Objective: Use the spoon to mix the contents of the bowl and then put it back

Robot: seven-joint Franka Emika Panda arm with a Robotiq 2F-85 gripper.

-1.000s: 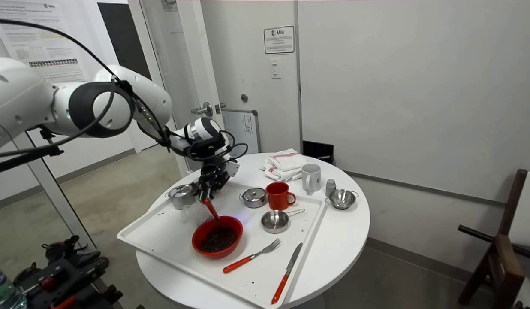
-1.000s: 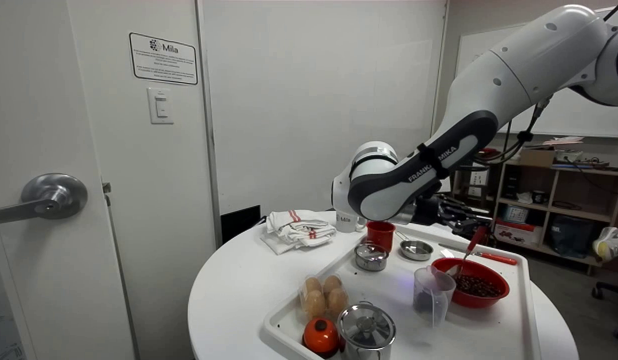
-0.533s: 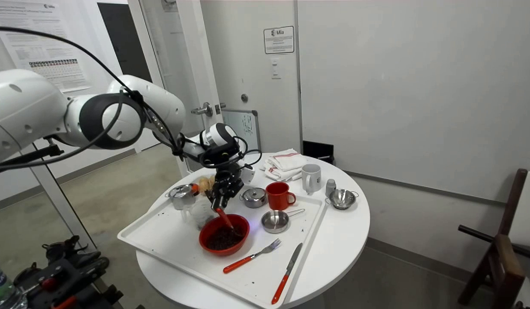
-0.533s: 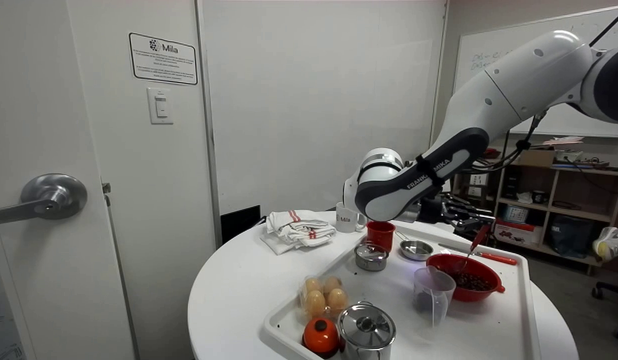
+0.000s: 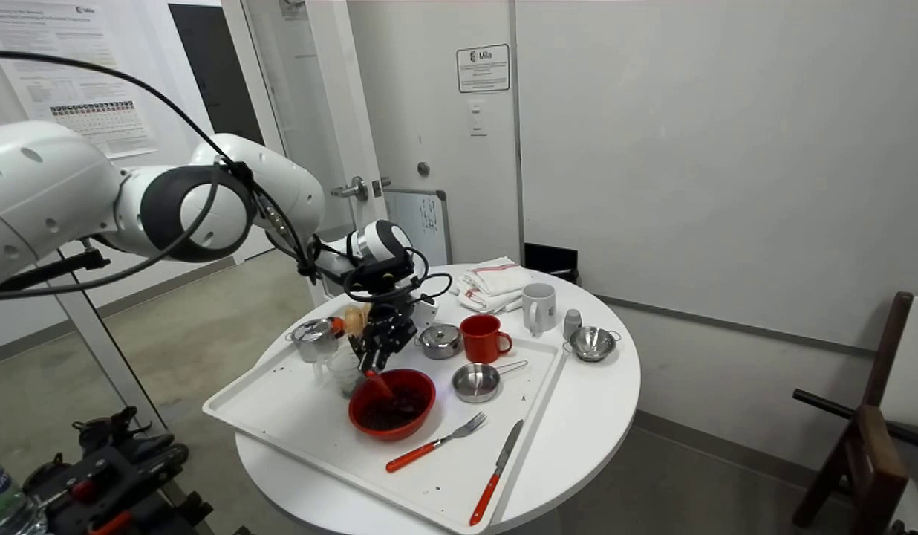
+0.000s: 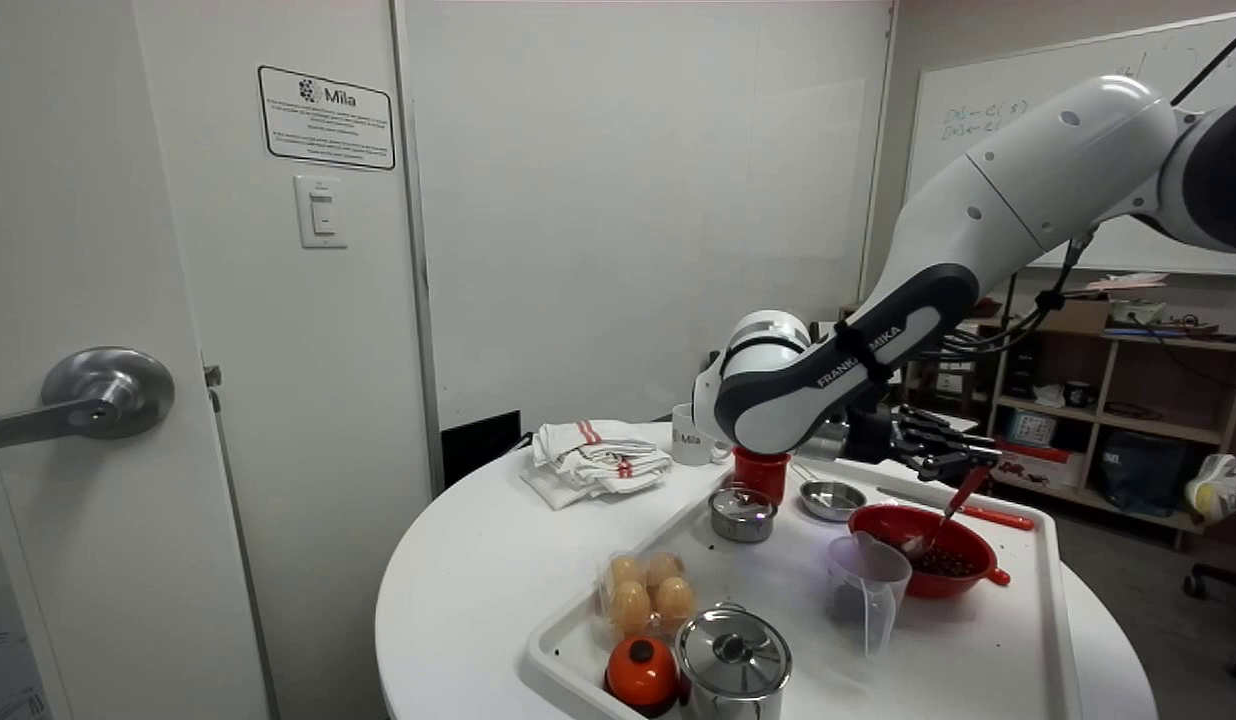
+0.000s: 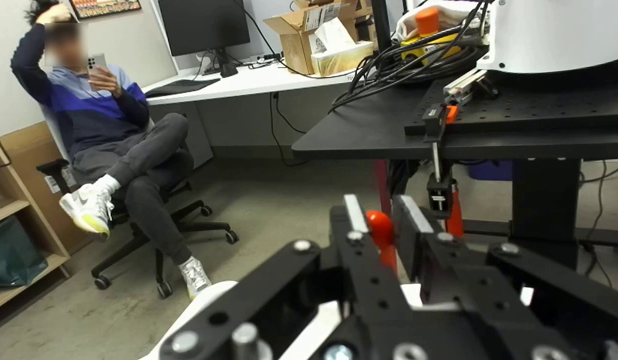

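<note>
The wide red bowl stands on the white tray in both exterior views and holds dark bean-like pieces. The spoon is tilted, its red handle up in my gripper and its lower end inside the bowl. In an exterior view the spoon has a paler lower part, close behind the clear jug. My gripper is above the bowl's rim and shut on the handle; it also shows in an exterior view. In the wrist view the red handle end sits between the fingers; the bowl is out of view.
The clear jug stands close to the bowl. On the tray are a fork, a knife, a small pan, a red mug, lidded pots and eggs. A grey mug and towels lie beyond.
My gripper has come lower and moved right in an exterior view, still holding the spoon. The bowl has slid a short way with it. The spoon's tilt has changed.
</note>
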